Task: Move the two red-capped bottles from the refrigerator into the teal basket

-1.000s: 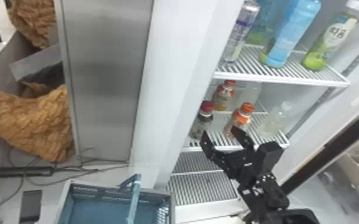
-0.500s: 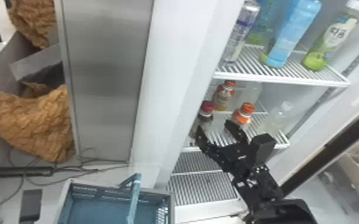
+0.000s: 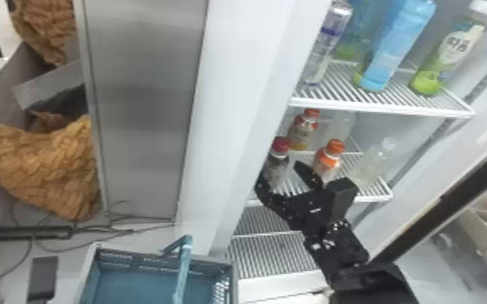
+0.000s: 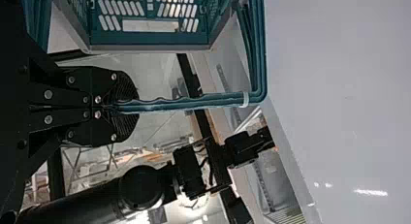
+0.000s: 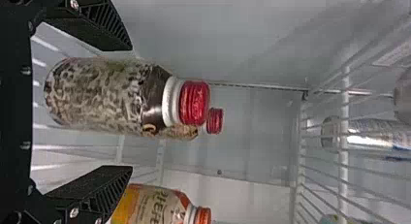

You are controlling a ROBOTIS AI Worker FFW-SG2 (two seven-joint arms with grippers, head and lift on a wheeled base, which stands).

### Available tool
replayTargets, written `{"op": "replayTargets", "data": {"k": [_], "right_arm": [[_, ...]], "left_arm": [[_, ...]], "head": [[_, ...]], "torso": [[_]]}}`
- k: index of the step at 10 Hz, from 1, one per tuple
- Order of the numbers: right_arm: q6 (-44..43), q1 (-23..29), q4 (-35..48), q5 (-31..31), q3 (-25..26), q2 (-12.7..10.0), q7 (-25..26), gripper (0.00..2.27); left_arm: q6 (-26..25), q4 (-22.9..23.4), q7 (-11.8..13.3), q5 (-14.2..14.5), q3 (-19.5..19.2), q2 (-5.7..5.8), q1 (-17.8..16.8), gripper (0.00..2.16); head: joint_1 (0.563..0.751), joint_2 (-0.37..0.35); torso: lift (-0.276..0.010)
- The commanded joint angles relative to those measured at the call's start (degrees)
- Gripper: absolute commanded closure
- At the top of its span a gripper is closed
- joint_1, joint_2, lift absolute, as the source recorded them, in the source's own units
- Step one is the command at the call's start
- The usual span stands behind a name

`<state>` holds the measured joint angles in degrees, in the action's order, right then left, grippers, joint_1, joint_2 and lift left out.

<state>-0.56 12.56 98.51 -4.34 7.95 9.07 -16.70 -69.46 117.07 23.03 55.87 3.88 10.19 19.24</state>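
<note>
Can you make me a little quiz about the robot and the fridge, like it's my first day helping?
1. True or false: the right gripper is shut.
2. What does the left gripper hold?
A) a bottle
B) the handle of the teal basket
C) nothing
3. Fill in: the bottle between the right gripper's fingers has a ___ cap.

Key: 1 false; 2 B; 3 red.

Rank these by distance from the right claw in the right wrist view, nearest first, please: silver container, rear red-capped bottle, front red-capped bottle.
1. Front red-capped bottle: between the right claw's open fingers.
2. Rear red-capped bottle: behind the front one, mostly hidden by it.
3. Silver container: beyond the wire shelf above them.
</note>
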Motion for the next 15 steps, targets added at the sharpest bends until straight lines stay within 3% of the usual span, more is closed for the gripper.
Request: {"op": "replayTargets", "data": {"k": [1,4,6,9,15], "right_arm": [[0.0,-1.0,-1.4,0.1,-0.9,0.2,0.0,0.13],[-0.1,-2.2,-2.4,0.3,-3.1,0.5,2.7,0.20],[1.1,-1.9,-1.6,-0.3,-3.6,0.5,3.9,0.80],[1.3,2.1,4.4,-0.7,-3.3,0.5,7.1,0.84],[3.9,12.8,19.5,-2.2,1.9,0.2,7.7,0.84]], "left_arm": [[0.0,0.0,0.0,0.0,0.0,0.01,-0.1,1.17],[0.0,-0.1,0.0,-0.2,0.2,0.09,-0.1,1.17],[-0.1,-0.3,-0.1,-0.2,0.5,0.18,-0.3,1.17],[-0.6,-0.3,-0.2,-0.1,0.5,0.18,-0.3,1.17],[-0.6,-0.3,-0.2,0.0,-0.2,0.01,0.2,1.17]], "head": [[0.695,-0.350],[0.695,-0.350],[0.695,-0.350],[0.695,-0.350],[0.695,-0.350]], "torso": [[-0.224],[-0.224],[-0.224],[-0.224],[-0.224]]}}
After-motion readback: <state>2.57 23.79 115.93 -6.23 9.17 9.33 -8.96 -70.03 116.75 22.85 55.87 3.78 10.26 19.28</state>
